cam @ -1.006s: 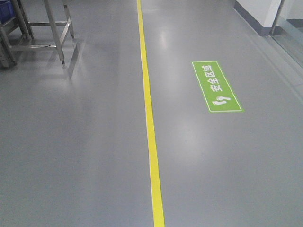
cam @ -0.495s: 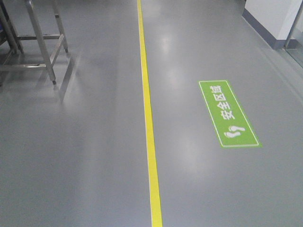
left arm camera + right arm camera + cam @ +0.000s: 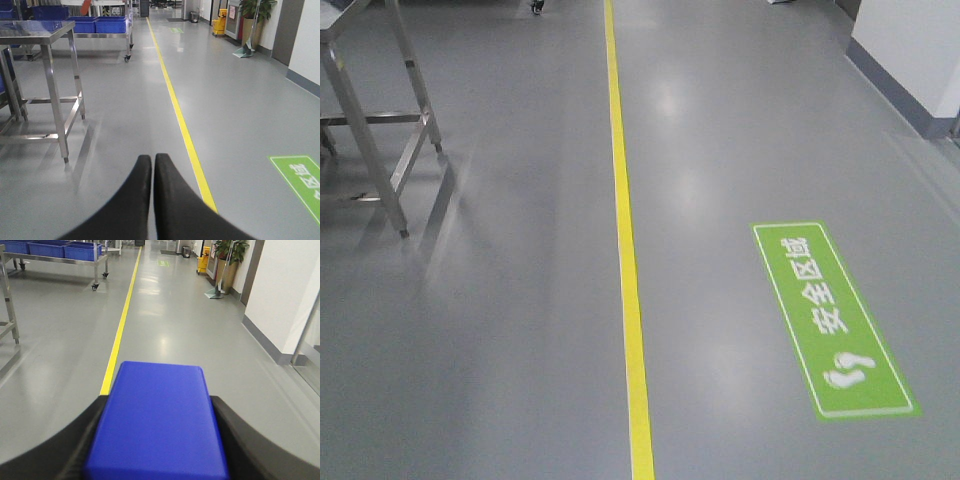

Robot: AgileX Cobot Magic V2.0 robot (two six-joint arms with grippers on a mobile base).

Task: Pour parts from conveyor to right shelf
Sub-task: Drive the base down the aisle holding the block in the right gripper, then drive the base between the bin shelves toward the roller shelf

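Floor (image 3: 500, 350) in the front view has slid toward you: the green sign (image 3: 830, 320) now lies nearer at right and the steel surface (image 3: 365, 140) nearer at left, so you are mid-transit along the yellow line (image 3: 626, 250). Left wrist view shows left fingers (image 3: 140, 180) pressed together, empty, blue bins (image 3: 100, 24) far ahead; only the right wrist view shows the part (image 3: 156, 430), clamped between right fingers (image 3: 75, 445).

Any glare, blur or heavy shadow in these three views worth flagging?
Front view: soft glare patches on the glossy floor, steel table legs mirrored in it, otherwise sharp. Left wrist: the shut left gripper is dark and featureless up close, background crisp. Right wrist: the blue part fills the lower frame, slightly soft; floor glare beyond.
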